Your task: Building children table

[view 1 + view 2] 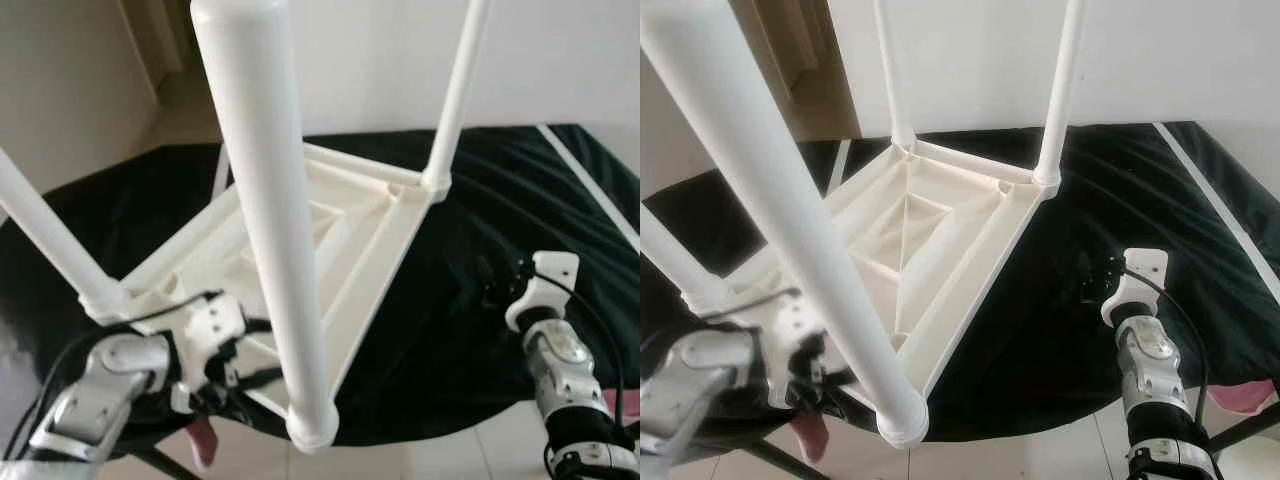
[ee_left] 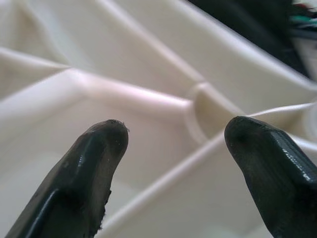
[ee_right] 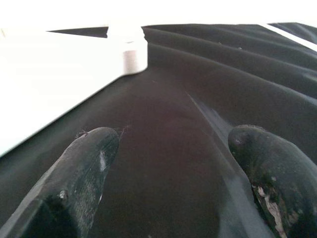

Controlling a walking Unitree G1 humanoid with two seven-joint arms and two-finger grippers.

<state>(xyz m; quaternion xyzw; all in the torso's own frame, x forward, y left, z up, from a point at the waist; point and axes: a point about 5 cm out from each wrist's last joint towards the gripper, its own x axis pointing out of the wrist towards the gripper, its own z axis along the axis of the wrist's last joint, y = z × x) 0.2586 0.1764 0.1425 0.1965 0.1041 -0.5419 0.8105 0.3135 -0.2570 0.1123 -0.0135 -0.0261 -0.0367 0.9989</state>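
A white plastic children's table (image 1: 350, 230) lies upside down on a black cloth, its ribbed underside facing up. Its white legs stand upward: one close in front (image 1: 265, 200), one at the left (image 1: 45, 235), one at the far right corner (image 1: 455, 100), and another at the back (image 1: 890, 70). My left gripper (image 1: 240, 362) is at the near left edge of the tabletop, open, with its fingertips (image 2: 106, 136) just above the ribs (image 2: 148, 96). My right gripper (image 1: 1092, 285) hovers open over the cloth to the right of the table, holding nothing; the right wrist view has the far right leg's socket (image 3: 130, 49) ahead of it.
The black cloth (image 1: 500, 190) covers a low surface and has a white stripe (image 1: 1215, 200) at the right. Pale tiled floor (image 1: 480, 450) lies in front, a white wall behind, and a doorway (image 1: 165, 60) at the upper left. Pink items (image 1: 1240, 395) (image 1: 203, 440) sit by each arm.
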